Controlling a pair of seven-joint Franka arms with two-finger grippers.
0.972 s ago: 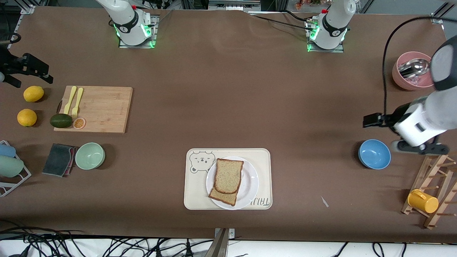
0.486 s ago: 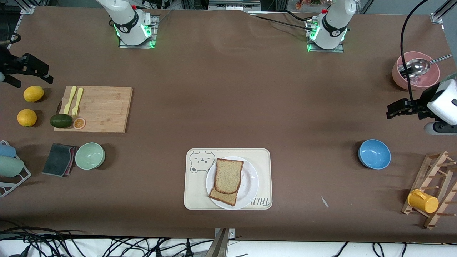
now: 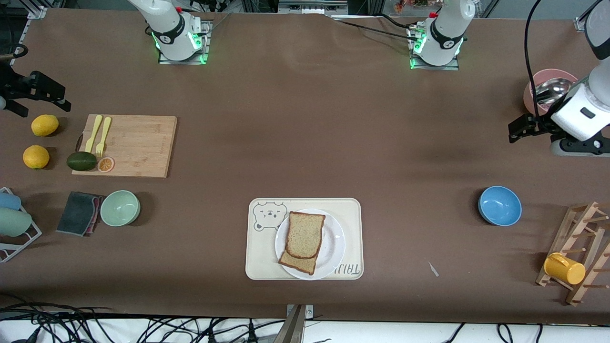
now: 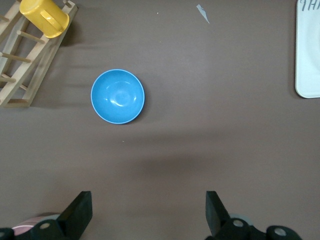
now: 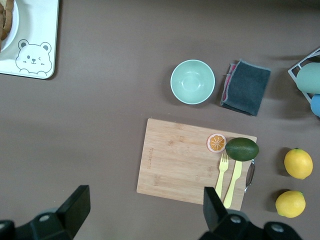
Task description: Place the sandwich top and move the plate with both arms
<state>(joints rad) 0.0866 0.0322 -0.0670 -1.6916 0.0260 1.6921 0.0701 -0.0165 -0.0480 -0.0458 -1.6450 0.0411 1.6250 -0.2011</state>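
The sandwich top (image 3: 305, 234), a speckled brown bread slice, lies on a second slice (image 3: 296, 263) on the white plate (image 3: 334, 245). The plate sits on the cream bear-print tray (image 3: 257, 257) near the table's front edge. My left gripper (image 4: 148, 215) is open and empty, high over bare table between the blue bowl (image 3: 499, 206) and the pink bowl (image 3: 533, 95). The left arm (image 3: 579, 116) shows at its end of the table. My right gripper (image 5: 145, 212) is open and empty, high over bare table beside the cutting board (image 5: 185, 160). Both are well away from the plate.
The wooden board (image 3: 136, 145) carries a yellow fork and knife, an avocado and an orange slice. Two lemons (image 3: 44, 125), a green bowl (image 3: 120, 207) and a grey cloth (image 3: 77, 213) lie at the right arm's end. A wooden rack with a yellow mug (image 3: 564, 268) stands beside the blue bowl.
The left arm has swung away from the blue bowl and the rack toward the pink bowl, farther from the front camera. The right arm, plate and bread have not moved.
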